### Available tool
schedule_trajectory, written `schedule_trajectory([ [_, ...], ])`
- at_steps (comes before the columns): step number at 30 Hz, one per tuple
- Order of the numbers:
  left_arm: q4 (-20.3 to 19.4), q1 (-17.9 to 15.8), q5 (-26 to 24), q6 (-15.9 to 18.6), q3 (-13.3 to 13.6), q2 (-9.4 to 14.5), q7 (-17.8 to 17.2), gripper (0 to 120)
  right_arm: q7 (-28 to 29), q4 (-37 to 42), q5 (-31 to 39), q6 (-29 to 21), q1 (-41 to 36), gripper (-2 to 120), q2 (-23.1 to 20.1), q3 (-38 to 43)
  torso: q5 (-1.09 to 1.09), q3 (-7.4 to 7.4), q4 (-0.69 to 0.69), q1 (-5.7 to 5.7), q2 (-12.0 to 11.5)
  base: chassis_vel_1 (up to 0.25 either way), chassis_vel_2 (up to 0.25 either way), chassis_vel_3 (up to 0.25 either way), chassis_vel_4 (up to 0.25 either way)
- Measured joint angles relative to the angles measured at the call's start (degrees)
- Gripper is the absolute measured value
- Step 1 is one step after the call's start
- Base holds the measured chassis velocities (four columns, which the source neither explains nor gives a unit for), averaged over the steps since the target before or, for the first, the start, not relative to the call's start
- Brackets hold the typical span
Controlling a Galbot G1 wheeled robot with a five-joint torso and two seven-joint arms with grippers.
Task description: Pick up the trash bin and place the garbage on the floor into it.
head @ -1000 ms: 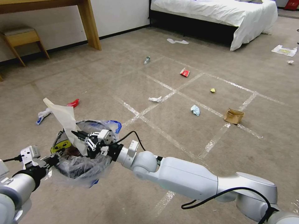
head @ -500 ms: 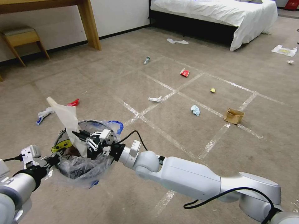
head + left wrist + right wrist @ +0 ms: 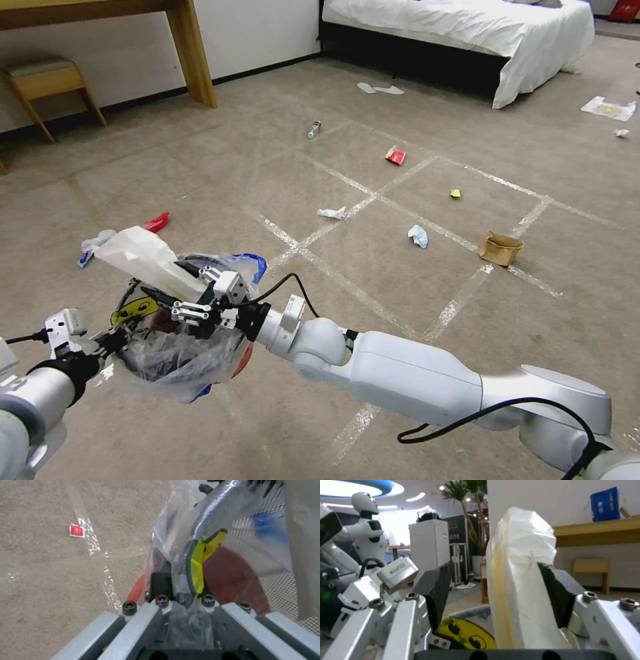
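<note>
- One trash bin [image 3: 175, 347], held above the floor [image 3: 373, 267]; our left gripper [image 3: 181, 590] is clamped on its rim.
- One white bag [image 3: 143, 257] over the bin; our right gripper [image 3: 175, 301], jaws apart, touches it on one side.
- Two red wrappers [image 3: 395, 156], one brown paper bag [image 3: 500, 248] and one blue mask [image 3: 418, 235] lie scattered.

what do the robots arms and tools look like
Both arms have glossy white rounded shells with silver-grey joint housings and black cables looped alongside. The right tool and left tool are silver-grey linkage frames with dark bolts, black fingers, and a small white box at each wrist.

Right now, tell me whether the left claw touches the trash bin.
Touching. The left wrist view shows the left claw clamped on the trash bin at its bag-covered rim.
</note>
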Motion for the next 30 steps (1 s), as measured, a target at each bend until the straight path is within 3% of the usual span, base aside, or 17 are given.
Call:
schedule_trajectory([
  [14,-0.2,0.0,-0.4,0.0,0.0,0.4,-0.4,0,0.7,2.1,-0.3,-0.2,0.4,45,-1.6,0.6,0.00,0.00,0.00,0.00,0.0,0.000,0.000,0.000,0.000],
  [30,1.2,-2.5,-3.3,0.0,-0.4,1.4,-2.9,0,0.9,5.3,-1.3,-0.2,-2.2,31,-6.9,2.1,0.00,0.00,0.00,0.00,0.0,0.000,0.000,0.000,0.000],
])
